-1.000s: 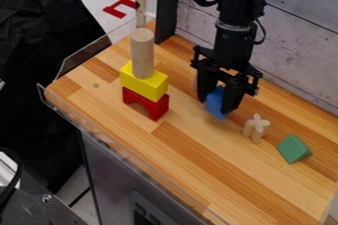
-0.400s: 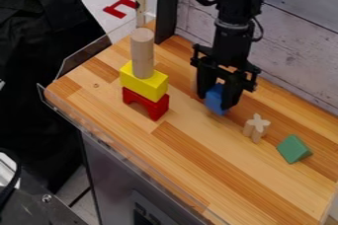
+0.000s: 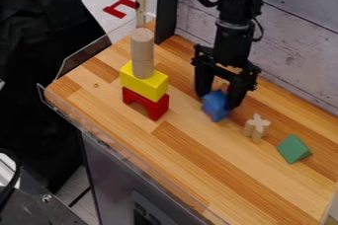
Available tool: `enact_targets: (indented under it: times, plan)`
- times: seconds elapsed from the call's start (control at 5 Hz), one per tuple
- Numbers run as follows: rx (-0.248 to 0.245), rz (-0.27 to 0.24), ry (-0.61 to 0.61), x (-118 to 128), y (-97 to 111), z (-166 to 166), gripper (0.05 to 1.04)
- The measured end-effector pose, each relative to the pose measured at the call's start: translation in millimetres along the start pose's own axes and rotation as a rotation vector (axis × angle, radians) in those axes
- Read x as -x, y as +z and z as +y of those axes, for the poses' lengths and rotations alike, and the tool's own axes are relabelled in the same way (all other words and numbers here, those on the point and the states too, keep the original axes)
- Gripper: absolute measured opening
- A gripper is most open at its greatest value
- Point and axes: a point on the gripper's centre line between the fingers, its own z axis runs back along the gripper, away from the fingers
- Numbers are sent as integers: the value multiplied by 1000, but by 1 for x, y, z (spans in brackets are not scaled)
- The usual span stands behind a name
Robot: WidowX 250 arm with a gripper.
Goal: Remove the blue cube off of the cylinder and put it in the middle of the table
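Blue showed low between my fingers (image 3: pixel 235 94): the cube (image 3: pixel 214 104) sat there, turned at an angle, and I had the two of them parted wide, one on either side. I couldn't tell from my camera whether either one touched it. Well to the left of the fingers, a tall wooden cylinder (image 3: pixel 143 54) stood upright on a yellow block (image 3: pixel 148 85), itself on a red arch (image 3: pixel 158 108). Near the fingers, toward the lower right, stood a star-topped wooden piece (image 3: pixel 257 126); beyond that, a green wedge (image 3: pixel 292 149) rested on the surface (image 3: pixel 198 169).
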Motion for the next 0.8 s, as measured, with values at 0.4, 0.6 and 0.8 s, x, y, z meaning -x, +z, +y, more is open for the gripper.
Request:
enact_targets:
  times: [0.4,0.6,0.8]
  plan:
    - [-6,-39,29,8,11,-1,999]
    - [-29,-91,18,20,38,-4,999]
    - [-48,-122,-11,37,59,-12,999]
